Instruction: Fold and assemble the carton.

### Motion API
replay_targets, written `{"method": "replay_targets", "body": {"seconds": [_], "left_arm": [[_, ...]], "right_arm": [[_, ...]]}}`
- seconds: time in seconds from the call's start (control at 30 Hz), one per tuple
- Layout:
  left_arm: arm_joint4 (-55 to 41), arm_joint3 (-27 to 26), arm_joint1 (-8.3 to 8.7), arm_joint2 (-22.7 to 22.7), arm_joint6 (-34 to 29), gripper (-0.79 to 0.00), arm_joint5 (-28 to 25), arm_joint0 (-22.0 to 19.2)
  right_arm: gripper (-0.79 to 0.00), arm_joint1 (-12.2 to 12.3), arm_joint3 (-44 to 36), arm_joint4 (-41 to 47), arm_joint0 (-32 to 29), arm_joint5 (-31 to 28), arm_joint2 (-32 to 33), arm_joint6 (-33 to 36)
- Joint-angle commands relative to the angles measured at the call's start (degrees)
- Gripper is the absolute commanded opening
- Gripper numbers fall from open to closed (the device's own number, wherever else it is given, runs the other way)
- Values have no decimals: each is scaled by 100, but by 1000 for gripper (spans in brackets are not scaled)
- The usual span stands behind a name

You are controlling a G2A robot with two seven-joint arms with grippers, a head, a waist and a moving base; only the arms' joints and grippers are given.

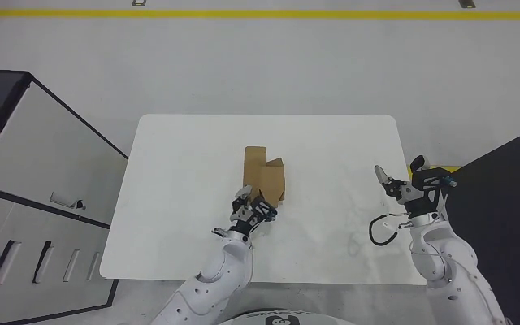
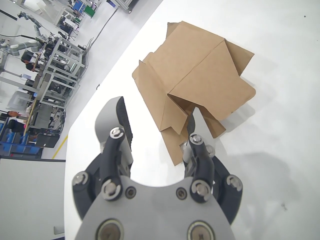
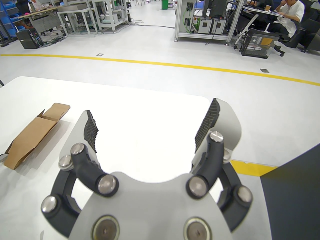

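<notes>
Left hand (image 1: 253, 198): fingers parted, forearm angled forward and slightly rightward. Right hand (image 1: 398, 169): fingers spread wide, pointing forward, arm well apart at the right side.

Left end effector (image 2: 159, 103): one finger (image 2: 200, 126) covers part of the carton (image 2: 200, 76) open end; contact with the cardboard cannot be told. Carton's inside is mostly hidden behind its own flaps and panels, underside hidden against the desk (image 2: 262, 13). Top view: flaps too small to sort out, near end partly under the end effector. Right wrist view: carton's near corner reaches the picture's edge, far side hidden.
</notes>
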Motion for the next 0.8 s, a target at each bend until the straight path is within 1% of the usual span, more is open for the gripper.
{"method": "replay_targets", "body": {"seconds": [0.0, 0.23, 0.27, 0.3, 0.4, 0.57, 0.6, 0.63, 0.67, 0.7, 0.77], "left_arm": [[16, 98, -29, 50, -29, -329, -14, -54], [15, 319, -118, 158, -70, -348, 11, -184], [12, 335, -129, 154, -85, -360, 57, -195], [-1, 348, -143, 152, -98, -394, 125, -202], [-36, 410, -182, 154, -120, -437, 254, -241], [-129, 570, -253, 167, -272, -477, 327, -327], [-163, 604, -267, 166, -293, -508, 339, -347], [-190, 642, -280, 162, -310, -591, 355, -364], [-238, 666, -294, 158, -328, -730, 368, -378], [-305, 672, -308, 146, -322, -785, 388, -390], [-335, 676, -320, 117, -258, -785, 397, -409]], "right_arm": [[0, 0, 0, 0, 0, 0, 0, 0], [0, 0, 0, 0, 0, 0, 0, 0], [0, 0, 0, 0, 0, 0, 0, 0], [0, 0, 0, 0, 0, 0, 0, 0], [0, 0, 0, 0, 0, 0, 0, 0], [0, 0, 0, 0, 0, 0, 0, 0], [0, 0, 0, 0, 0, 0, 0, 0], [0, 0, 0, 0, 0, 0, 0, 0], [0, 0, 0, 0, 0, 0, 0, 0], [0, 0, 0, 0, 0, 0, 0, 0], [0, 0, 0, 0, 0, 0, 0, 0]]}}
